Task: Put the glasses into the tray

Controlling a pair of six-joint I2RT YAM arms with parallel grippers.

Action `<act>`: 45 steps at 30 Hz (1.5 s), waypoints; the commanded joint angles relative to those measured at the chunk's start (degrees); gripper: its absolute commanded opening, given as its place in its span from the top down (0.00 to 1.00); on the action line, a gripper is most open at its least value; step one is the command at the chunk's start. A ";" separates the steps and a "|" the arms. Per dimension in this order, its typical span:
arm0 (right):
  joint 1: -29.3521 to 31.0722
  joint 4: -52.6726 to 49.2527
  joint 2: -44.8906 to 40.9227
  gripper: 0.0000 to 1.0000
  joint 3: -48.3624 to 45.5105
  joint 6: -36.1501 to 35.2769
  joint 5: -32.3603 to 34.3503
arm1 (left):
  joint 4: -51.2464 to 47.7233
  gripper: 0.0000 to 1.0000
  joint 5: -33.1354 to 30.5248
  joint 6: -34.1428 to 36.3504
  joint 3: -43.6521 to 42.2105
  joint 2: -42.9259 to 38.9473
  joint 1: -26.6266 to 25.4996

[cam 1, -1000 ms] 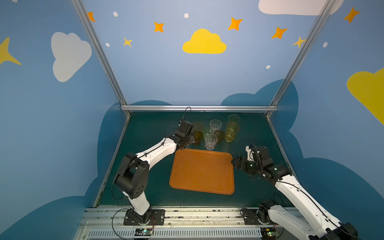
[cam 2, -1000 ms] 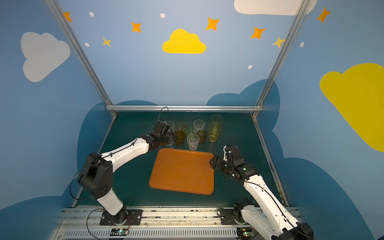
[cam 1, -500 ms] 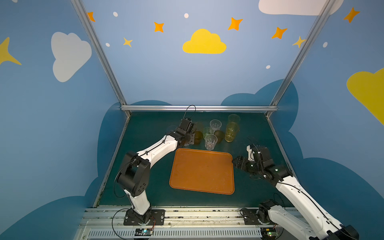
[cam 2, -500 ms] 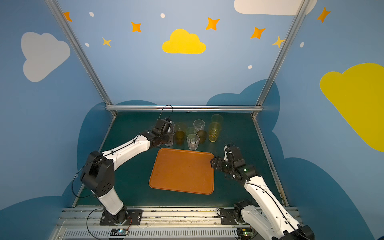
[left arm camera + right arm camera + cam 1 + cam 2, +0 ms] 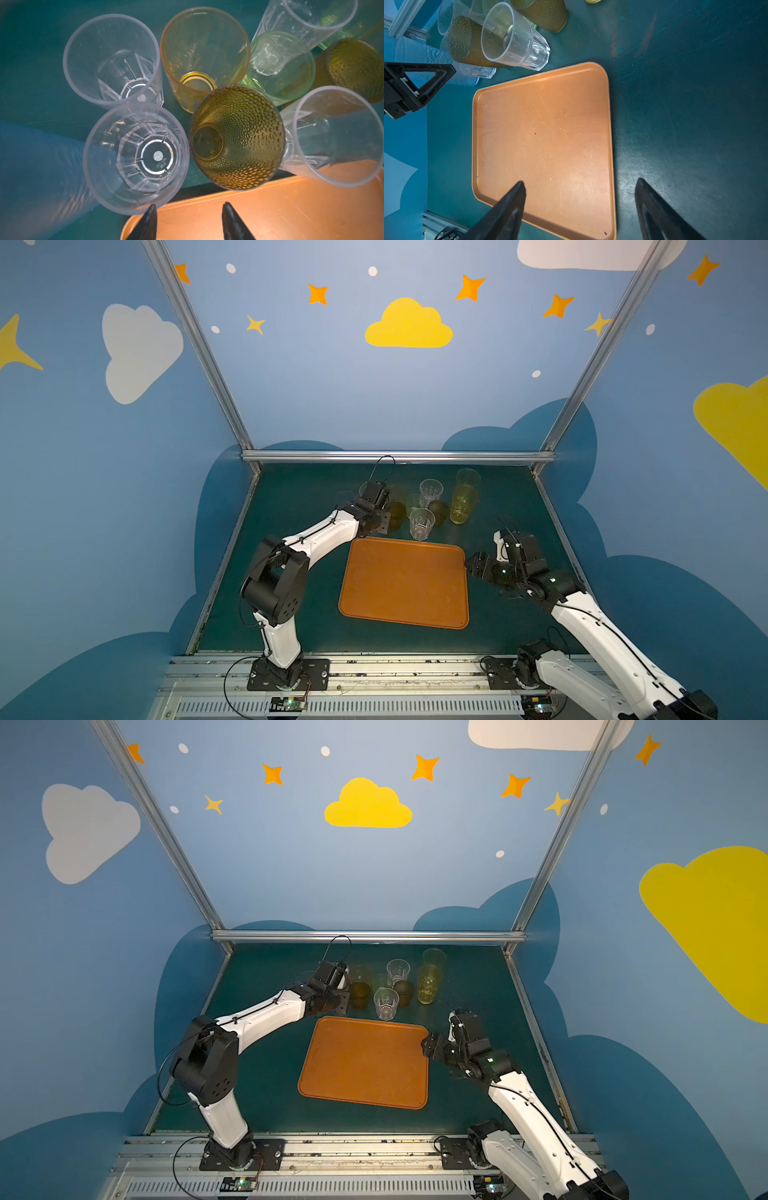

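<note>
The glasses stand in a tight cluster just beyond the far edge of the orange-brown tray, which is bare. Among them are a clear faceted glass, a dark brown dimpled one, an amber one, a green one and a tall yellow one. A frosted bluish glass stands beside them. My left gripper hovers open over the tray's far left corner, close to the clear and brown glasses, holding nothing. My right gripper is open and straddles the tray's right rim.
The green mat is walled by blue panels and a metal rail at the back. Both arm bases sit on the front rail. Bare mat lies left and right of the tray.
The left wrist has dipped slightly and turned. The right arm has stayed still.
</note>
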 commanded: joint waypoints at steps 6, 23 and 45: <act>-0.18 -0.78 0.43 0.18 -0.43 0.25 0.63 | -1.06 0.50 -0.89 1.73 0.57 1.36 0.33; -0.26 -0.75 0.05 0.18 -0.44 0.86 0.42 | 0.42 0.52 -0.77 3.14 -0.41 -0.05 0.16; -0.25 0.43 1.40 0.18 -0.44 1.57 -1.11 | 0.34 0.52 -3.59 7.05 -0.84 -1.07 -0.29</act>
